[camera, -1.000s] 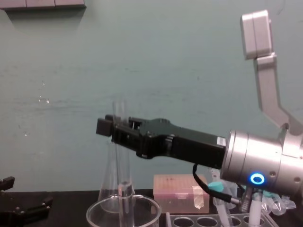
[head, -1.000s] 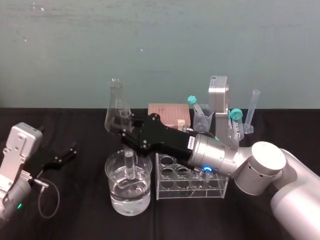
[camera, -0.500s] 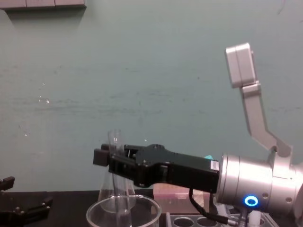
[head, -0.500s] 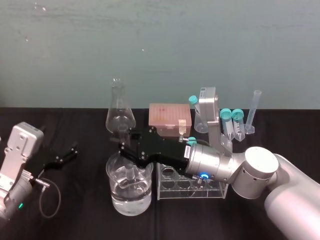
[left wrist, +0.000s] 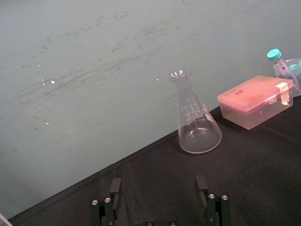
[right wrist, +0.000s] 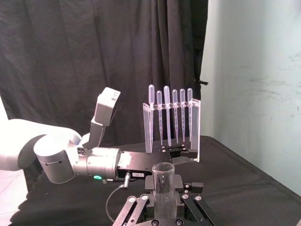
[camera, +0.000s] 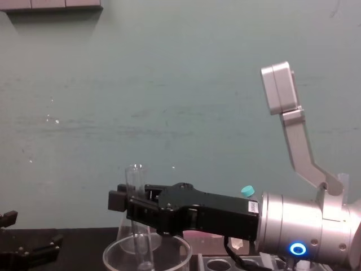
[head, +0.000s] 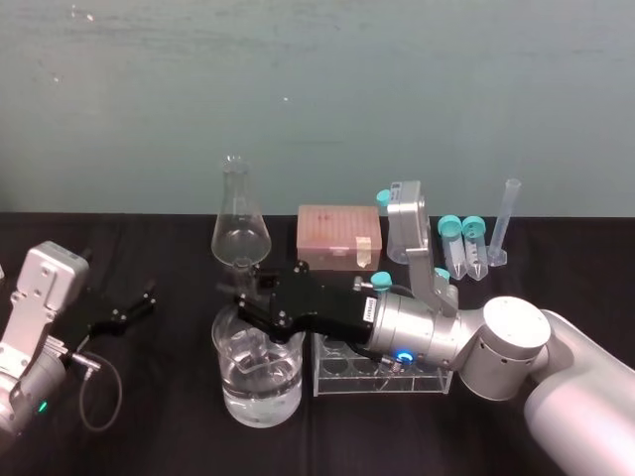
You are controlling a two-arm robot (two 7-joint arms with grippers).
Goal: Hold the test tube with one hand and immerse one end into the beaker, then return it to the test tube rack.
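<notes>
You have one test tube (camera: 135, 182), one beaker (head: 236, 389), one flask (head: 238, 226), one test tube rack (head: 382, 383) and one pink box (head: 335, 234) on the table. You can count five teal-capped tubes (head: 451, 244): two side by side, a third apart from them, near the box, and two more at the rack. Add one thin measuring cylinder (head: 506, 224) and one small plastic cup (left wrist: 288, 71). Your right wrist view adds one stand (right wrist: 195, 134) holding six droppers (right wrist: 167, 113).
</notes>
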